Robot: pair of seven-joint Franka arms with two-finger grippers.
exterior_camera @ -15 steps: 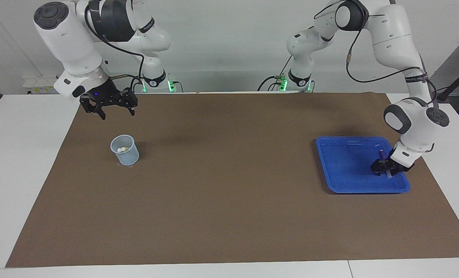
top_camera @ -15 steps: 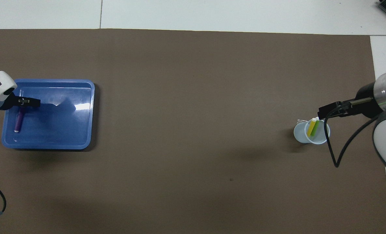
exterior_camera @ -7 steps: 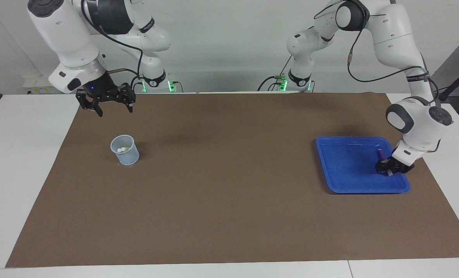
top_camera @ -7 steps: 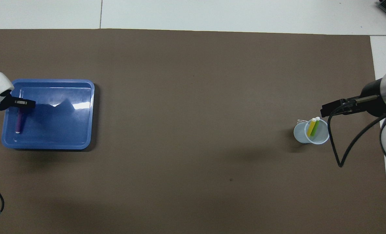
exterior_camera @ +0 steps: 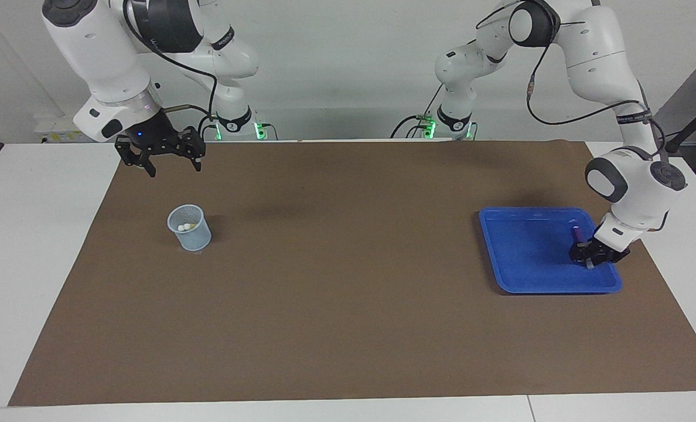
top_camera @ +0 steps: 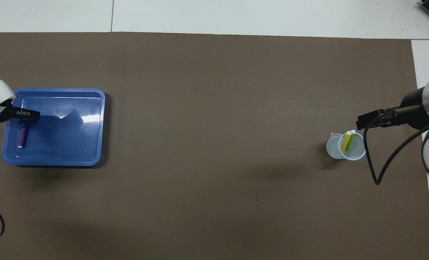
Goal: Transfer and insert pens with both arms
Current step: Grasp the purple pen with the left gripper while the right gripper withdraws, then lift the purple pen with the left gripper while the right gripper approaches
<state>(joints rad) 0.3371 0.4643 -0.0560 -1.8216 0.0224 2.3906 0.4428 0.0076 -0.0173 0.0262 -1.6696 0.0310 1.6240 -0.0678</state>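
Facing view: the left gripper [exterior_camera: 589, 258] is down in the blue tray [exterior_camera: 524, 275], on the purple pen [exterior_camera: 576, 232]; I cannot tell whether its fingers have closed on it. The right gripper [exterior_camera: 171, 162] hangs wide open and empty, up above the mat beside the cup [exterior_camera: 190, 228].

Overhead view: the purple pen [top_camera: 21, 134] lies flat in the tray [top_camera: 73, 159]. The yellow pen [top_camera: 346, 140] and green pen [top_camera: 350, 143] stand in the cup [top_camera: 335, 148].

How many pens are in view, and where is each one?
3. The purple pen lies in the blue tray under the left gripper. The yellow pen and green pen stand in the cup.
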